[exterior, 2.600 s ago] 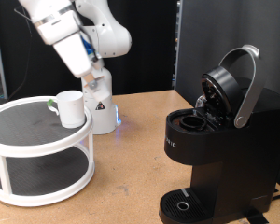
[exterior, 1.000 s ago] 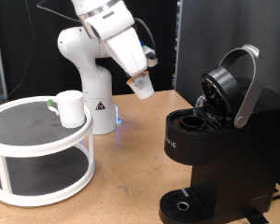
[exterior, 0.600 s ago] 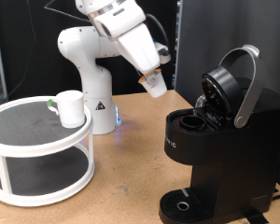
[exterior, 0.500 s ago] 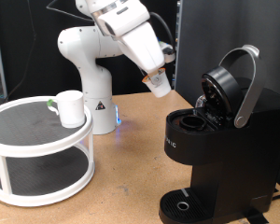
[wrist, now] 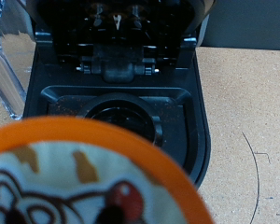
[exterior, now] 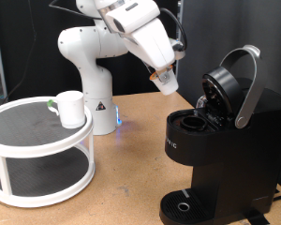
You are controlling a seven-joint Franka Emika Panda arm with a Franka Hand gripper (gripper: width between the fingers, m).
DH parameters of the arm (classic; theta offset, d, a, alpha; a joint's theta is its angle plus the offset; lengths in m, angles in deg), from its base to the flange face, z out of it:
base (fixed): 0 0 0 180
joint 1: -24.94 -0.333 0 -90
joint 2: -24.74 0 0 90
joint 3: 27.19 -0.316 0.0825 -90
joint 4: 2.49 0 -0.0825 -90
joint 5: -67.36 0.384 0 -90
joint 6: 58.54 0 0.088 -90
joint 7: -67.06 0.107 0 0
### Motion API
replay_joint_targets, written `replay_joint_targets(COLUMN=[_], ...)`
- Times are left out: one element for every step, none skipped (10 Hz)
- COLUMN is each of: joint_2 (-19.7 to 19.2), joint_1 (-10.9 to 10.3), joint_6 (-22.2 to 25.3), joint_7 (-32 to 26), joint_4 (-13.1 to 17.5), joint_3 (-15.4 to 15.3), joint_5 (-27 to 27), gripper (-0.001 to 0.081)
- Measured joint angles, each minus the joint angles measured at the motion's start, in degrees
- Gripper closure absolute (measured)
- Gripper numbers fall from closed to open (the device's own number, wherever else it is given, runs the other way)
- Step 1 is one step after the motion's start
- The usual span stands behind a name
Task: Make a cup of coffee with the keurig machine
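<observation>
The black keurig machine (exterior: pixel 220 141) stands at the exterior view's right with its lid (exterior: pixel 236 86) raised and the pod chamber (exterior: pixel 192 122) open. My gripper (exterior: pixel 165 79) hangs up and to the left of the chamber, shut on a small white coffee pod (exterior: pixel 167 82). In the wrist view the pod's printed, orange-rimmed lid (wrist: pixel 84 177) fills the foreground, with the open chamber (wrist: pixel 121 117) beyond it. The white cup (exterior: pixel 71 109) stands on the top tier of a round stand (exterior: pixel 42 141) at the exterior view's left.
The two-tier round white stand with dark shelves occupies the exterior view's left. The robot base (exterior: pixel 94 94) stands behind it. The drip tray (exterior: pixel 183 206) is at the machine's foot. Wooden tabletop (exterior: pixel 122 178) lies between stand and machine.
My gripper has carried the pod from above the stand rightward across the table, and now holds it close to the machine's open chamber. The cup and machine have not moved.
</observation>
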Motion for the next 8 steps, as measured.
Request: replay_joint_targets(joint_2=[0.0,0.0,0.0,0.0,-0.1,-0.1,-0.2,-0.2], joint_1=[0.0,0.0,0.0,0.0,0.0,-0.1,-0.2,-0.3], joint_6=[0.2,0.2,0.2,0.0,-1.0,-2.5,-3.9,-5.0], joint_7=[0.0,-0.2,-0.3,-0.2,0.3,0.5,0.9,1.3], joint_4=[0.1,0.1,-0.2,-0.7,-1.4,-2.1,-2.8,-3.4], joint_3=[0.0,0.0,-0.1,-0.4,-1.2,-2.2,-3.1,-4.0], joint_5=[0.0,0.0,-0.1,-0.2,-0.3,-0.3,-0.3,-0.3], gripper=[0.0372,0.0372,0.0372,0.0372,0.0372,0.0372,0.0372,0.0372])
